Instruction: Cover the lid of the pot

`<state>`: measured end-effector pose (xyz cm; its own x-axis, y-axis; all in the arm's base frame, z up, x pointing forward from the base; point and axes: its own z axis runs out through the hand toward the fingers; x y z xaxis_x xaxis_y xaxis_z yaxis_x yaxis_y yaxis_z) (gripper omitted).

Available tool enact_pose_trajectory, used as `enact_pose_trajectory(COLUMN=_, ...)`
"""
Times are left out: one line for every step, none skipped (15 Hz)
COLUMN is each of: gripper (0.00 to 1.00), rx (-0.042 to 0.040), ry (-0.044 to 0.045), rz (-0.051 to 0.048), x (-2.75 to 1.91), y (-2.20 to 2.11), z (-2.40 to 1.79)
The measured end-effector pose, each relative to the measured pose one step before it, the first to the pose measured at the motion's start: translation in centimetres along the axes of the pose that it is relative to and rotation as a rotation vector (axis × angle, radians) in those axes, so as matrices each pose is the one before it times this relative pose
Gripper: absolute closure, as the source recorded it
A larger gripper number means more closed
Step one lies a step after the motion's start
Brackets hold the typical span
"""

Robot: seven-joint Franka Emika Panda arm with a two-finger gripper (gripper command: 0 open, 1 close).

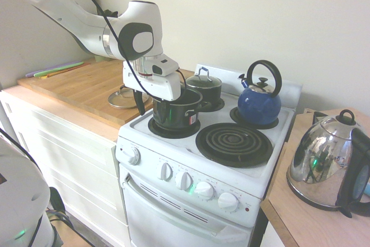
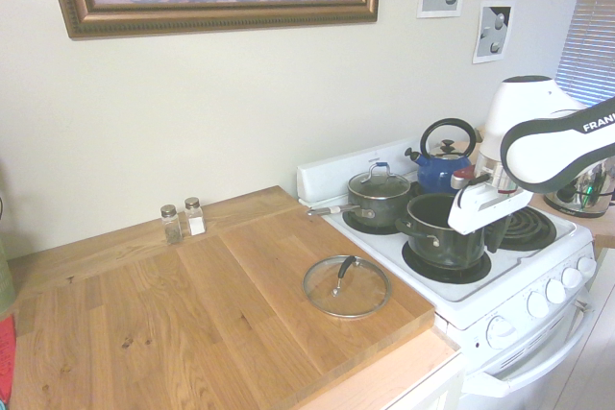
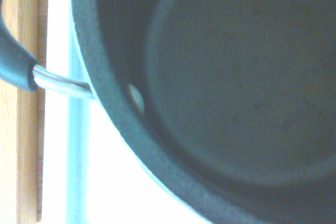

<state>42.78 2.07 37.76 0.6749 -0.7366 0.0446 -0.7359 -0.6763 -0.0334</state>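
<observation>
I saw the lid (image 2: 363, 297), clear round glass, silver rim, black handle, lying flat on the wooden board (image 2: 192, 314) | black pot (image 2: 444, 243) stood uncovered on the stove (image 2: 465, 306) | my gripper (image 2: 479, 216) hung above, fingers apart

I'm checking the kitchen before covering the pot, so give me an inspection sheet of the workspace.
Surface: white stove beside a wooden worktop.
Job's things: black pot uncovered on a front burner; glass lid on the worktop.
Clutter: smaller covered pot and blue kettle on back burners; two shakers on the worktop; metal kettle across the stove.
Pincer: open, empty, at the black pot.
Cables: nothing seen beyond the rig's own.
Surroundings: framed picture on the wall.
</observation>
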Motion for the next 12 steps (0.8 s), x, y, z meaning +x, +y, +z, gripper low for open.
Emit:
enact_pose_trajectory(gripper=0.00, rx=-0.00230, ry=-0.00233, rz=-0.00039, x=0.014, y=0.046, z=0.046)
enact_pose_trajectory(gripper=0.00, rx=-0.00207, ry=-0.00207, rz=-0.00006, x=0.082, y=0.109, z=0.030)
enact_pose_trajectory(gripper=0.00, rx=0.00031, ry=0.00013, rz=0.00230, x=0.097, y=0.071, z=-0.011)
enact_pose_trajectory(gripper=0.00, rx=0.00001, ry=-0.00022, rz=0.00111, x=0.035, y=0.037, z=-0.033)
enact_pose_trajectory(gripper=0.00, rx=-0.00214, ry=-0.00167, rz=0.00021, x=-0.035, y=0.053, z=-0.061)
enact_pose_trajectory(gripper=0.00, rx=-0.00406, ry=-0.00230, rz=-0.00010, x=-0.102, y=0.137, z=-0.112)
enact_pose_trajectory(gripper=0.00, rx=-0.00281, ry=-0.00073, rz=0.00030, x=-0.246, y=0.311, z=-0.119)
enact_pose_trajectory(gripper=0.00, rx=-0.00678, ry=-0.00333, rz=0.00058, x=-0.464, y=0.576, z=-0.003)
enact_pose_trajectory(gripper=0.00, rx=-0.00383, ry=0.00071, rz=0.00039, x=-0.612, y=0.763, z=0.034)
enact_pose_trajectory(gripper=0.00, rx=-0.00334, ry=0.00225, rz=0.00055, x=-0.819, y=1.012, z=0.188)
enact_pose_trajectory(gripper=0.00, rx=-0.00296, ry=0.00274, rz=-0.00052, x=-0.874, y=1.026, z=0.234)
enact_pose_trajectory(gripper=0.00, rx=0.00071, ry=0.00679, rz=-0.00398, x=-0.842, y=0.878, z=0.049)
